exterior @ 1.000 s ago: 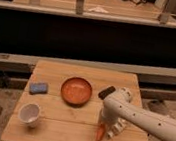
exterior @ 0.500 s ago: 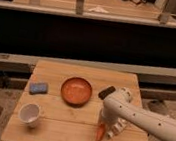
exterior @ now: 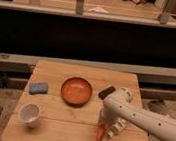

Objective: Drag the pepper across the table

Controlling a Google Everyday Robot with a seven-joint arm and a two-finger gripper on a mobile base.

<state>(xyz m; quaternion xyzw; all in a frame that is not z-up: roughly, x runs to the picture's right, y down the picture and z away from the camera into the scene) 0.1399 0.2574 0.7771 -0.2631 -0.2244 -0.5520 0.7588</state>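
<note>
The gripper (exterior: 106,129) sits on the pepper (exterior: 100,133) at the table's (exterior: 60,134) five o'clock; jaw state I cannot tell; dragging apparently remains undone.

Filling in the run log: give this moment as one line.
white gripper: down at the small orange pepper, near right front edge | wooden table | orange bowl: centre

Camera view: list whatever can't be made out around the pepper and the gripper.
- Gripper: at the table's front right over the pepper; the arm covers it.
- Pepper: only its lower tip shows; the gripper hides the rest.
- Arm: cut off by the right edge.
</note>
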